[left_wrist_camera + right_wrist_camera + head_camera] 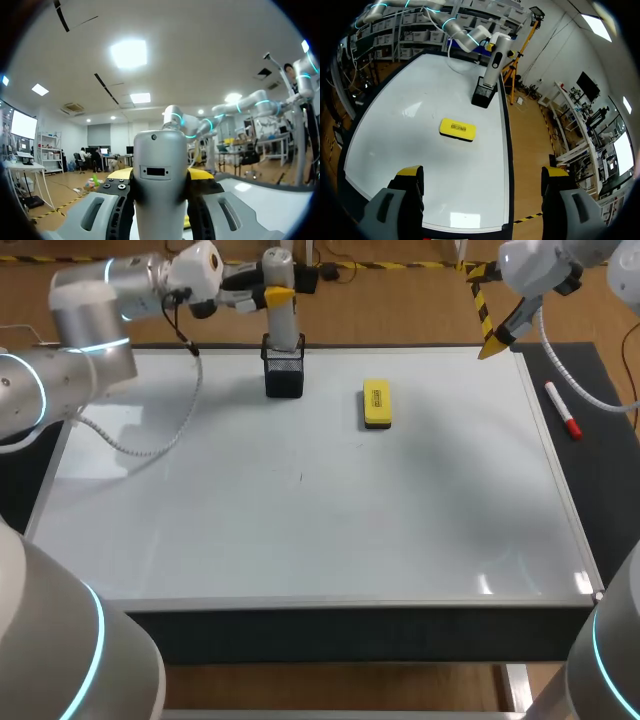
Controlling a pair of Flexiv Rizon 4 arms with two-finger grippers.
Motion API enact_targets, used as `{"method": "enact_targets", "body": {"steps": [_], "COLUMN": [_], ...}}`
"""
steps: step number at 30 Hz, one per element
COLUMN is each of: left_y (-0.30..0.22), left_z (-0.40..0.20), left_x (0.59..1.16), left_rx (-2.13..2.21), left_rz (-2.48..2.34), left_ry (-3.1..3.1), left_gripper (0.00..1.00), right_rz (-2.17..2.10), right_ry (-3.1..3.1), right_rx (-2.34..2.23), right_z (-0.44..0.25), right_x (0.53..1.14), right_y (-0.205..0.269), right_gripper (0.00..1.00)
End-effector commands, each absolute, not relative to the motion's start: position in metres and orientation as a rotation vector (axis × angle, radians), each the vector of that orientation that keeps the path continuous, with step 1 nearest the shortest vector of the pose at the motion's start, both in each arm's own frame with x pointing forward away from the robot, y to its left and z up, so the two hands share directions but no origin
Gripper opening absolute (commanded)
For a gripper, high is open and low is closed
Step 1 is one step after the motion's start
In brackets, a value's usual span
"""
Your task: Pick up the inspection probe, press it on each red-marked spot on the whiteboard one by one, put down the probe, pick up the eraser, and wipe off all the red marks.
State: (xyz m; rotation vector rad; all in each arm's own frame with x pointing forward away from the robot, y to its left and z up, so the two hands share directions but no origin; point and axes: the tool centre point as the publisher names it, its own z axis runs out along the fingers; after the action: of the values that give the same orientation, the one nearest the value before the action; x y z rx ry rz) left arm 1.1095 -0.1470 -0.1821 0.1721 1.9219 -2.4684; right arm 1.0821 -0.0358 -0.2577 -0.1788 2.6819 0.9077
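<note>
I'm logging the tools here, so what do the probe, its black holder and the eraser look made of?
The probe has a smooth, softly shiny silver-grey shell: metal or plastic, unclear. The holder is black see-through mesh, likely metal wire. The eraser is a matte yellow block, probably plastic.

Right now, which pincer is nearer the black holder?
Left. Left pincer grips the probe directly above the black holder; right pincer is far across the whiteboard.

Upright grey probe (pixel 284 330), flat yellow eraser (pixel 377 404)
</note>
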Motion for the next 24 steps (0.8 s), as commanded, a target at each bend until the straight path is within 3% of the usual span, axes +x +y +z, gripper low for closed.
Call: {"method": "enact_targets", "body": {"steps": [1,24], "left_y": [-0.146,-0.144], "left_z": [-0.187,-0.219], "left_x": [1.110,1.117], "left_rx": [0.176,0.158], "left_rz": [-2.483,-2.510], "left_ry": [1.918,1.903], "left_gripper": [0.00,0.00], "right_rz": [0.903,0.903], "right_ry": [2.686,2.686], "right_rx": [-0.181,-0.181], "right_z": [-0.257,-0.257], "right_x": [1.082,1.082], "right_y": [-0.036,-0.036], "right_gripper": [1.00,1.00]}}
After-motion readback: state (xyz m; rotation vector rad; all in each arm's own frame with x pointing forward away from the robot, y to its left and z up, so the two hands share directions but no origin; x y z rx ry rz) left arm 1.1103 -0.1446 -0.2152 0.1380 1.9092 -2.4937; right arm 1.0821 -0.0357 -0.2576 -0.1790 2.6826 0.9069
